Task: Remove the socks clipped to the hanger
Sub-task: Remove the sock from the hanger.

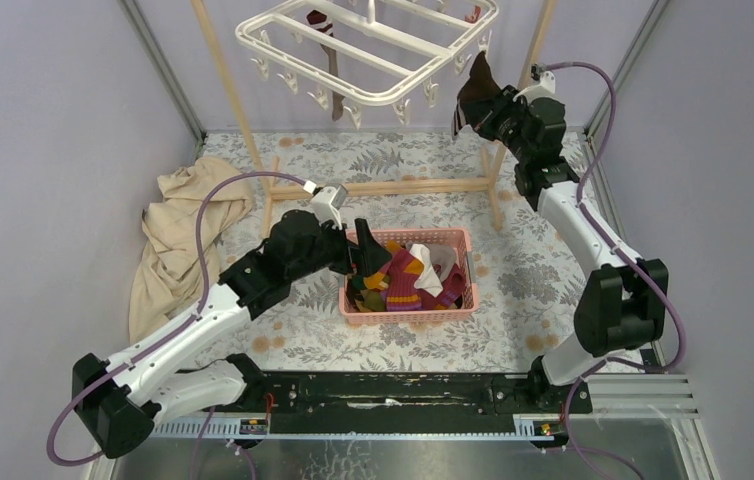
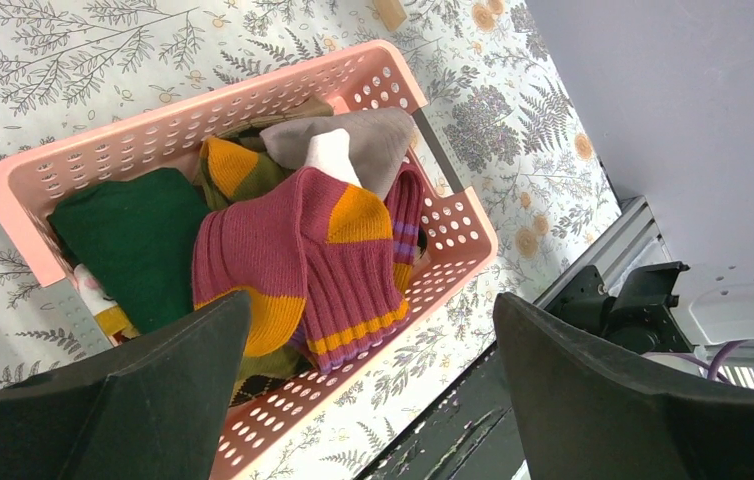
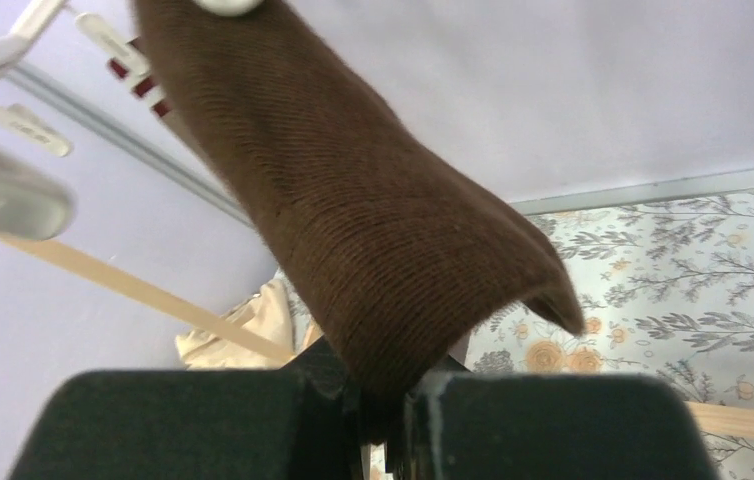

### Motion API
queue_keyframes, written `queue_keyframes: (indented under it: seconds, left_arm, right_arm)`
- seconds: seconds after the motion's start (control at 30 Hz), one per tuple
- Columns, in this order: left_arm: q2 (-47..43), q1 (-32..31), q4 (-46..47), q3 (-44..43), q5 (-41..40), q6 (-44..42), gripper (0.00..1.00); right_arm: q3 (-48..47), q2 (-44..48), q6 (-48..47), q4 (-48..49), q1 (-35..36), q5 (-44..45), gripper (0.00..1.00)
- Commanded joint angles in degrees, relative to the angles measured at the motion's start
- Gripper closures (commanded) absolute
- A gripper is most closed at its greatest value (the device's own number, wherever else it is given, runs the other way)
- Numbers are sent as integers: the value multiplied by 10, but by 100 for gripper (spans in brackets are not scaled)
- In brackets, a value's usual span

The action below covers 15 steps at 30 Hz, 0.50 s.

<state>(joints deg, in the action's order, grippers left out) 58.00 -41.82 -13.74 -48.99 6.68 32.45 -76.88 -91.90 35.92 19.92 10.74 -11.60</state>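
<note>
Right gripper (image 3: 383, 405) pinching a clipped sock; left gripper (image 2: 373, 400) spread above the basket.
We see the right fingers pressed together on the lower end of a dark brown knitted sock (image 3: 373, 230); a clip grips its upper end at the right corner of the white plastic rectangular hanger (image 1: 385, 97). A maroon striped sock (image 1: 330, 55) hangs farther left on that hanger. The left jaws stand wide apart over a pink perforated plastic basket (image 2: 153, 135) holding heaped maroon, orange and green socks (image 2: 293, 260).
</note>
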Motion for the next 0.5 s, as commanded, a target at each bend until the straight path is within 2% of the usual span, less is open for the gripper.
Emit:
queue_keyframes:
  seconds: [0.0, 0.3, 0.47]
  left_arm:
    - [13, 2, 27, -30, 8, -7, 1]
    - [56, 1, 68, -75, 30, -15, 1]
    - [74, 1, 89, -98, 35, -17, 1]
  right_arm:
    - [4, 57, 8, 19, -8, -77, 95]
    - [-30, 88, 13, -69, -10, -216, 98]
    - [-23, 112, 34, -85, -11, -297, 99]
